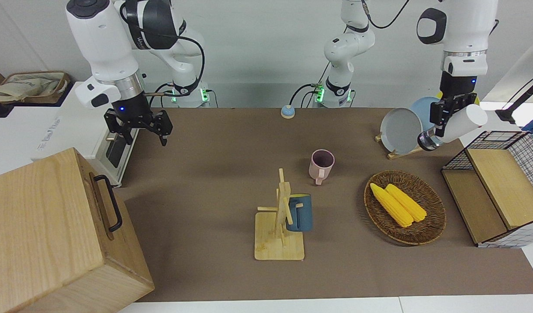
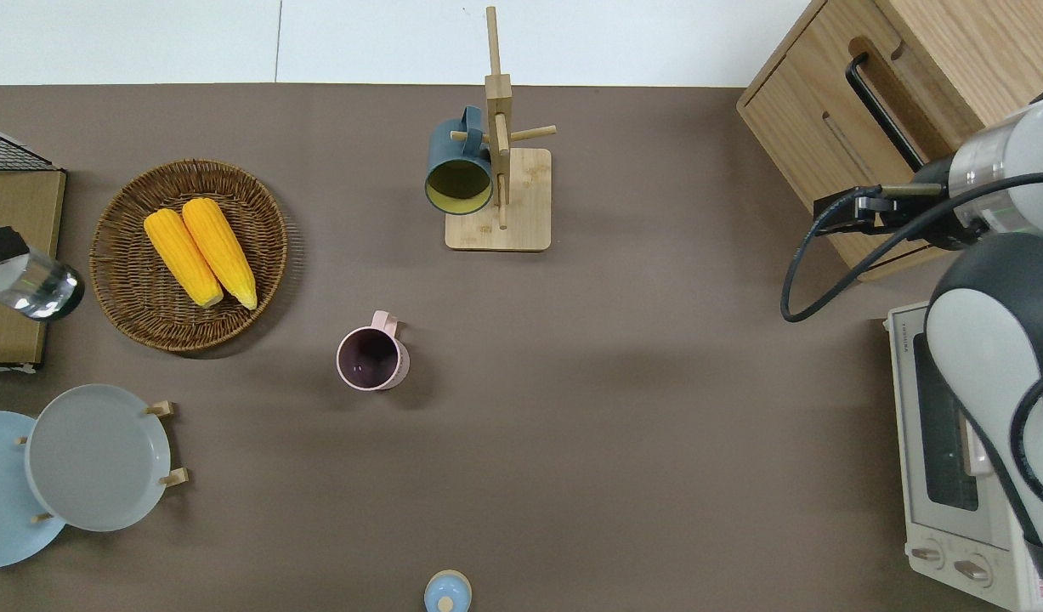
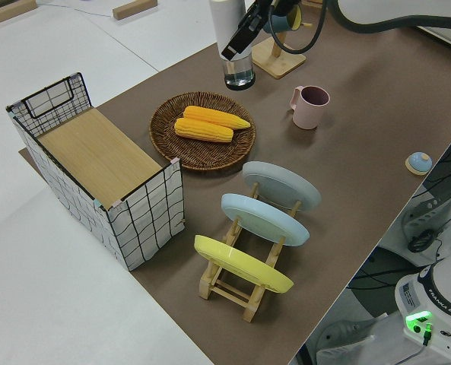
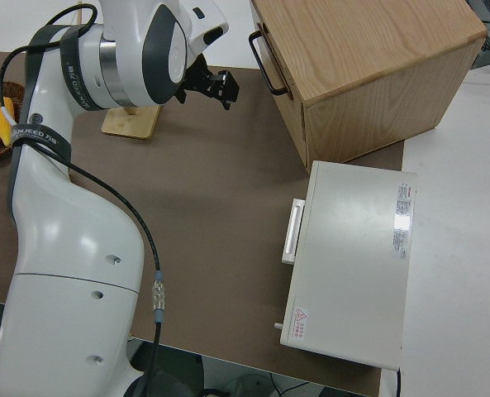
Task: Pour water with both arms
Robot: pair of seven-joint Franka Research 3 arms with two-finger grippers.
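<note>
My left gripper (image 1: 440,119) is shut on a tilted white bottle (image 1: 459,124) with a clear lower end. In the overhead view the bottle (image 2: 28,280) hangs over the wooden shelf of the wire crate (image 2: 15,212), beside the wicker basket. The side view shows the same gripper (image 3: 240,44) gripping the bottle (image 3: 229,34) at its middle. I cannot see any water. An empty pink mug (image 1: 322,164) (image 2: 371,357) stands upright on the brown mat near the table's middle. The right arm is parked, its gripper (image 1: 140,126) open.
A blue mug (image 1: 299,213) hangs on a wooden rack (image 1: 278,243). The wicker basket (image 1: 435,226) holds two corn cobs. A plate rack (image 3: 240,285) stands nearer the robots. A wooden box (image 1: 53,230) and a toaster oven (image 2: 955,459) fill the right arm's end.
</note>
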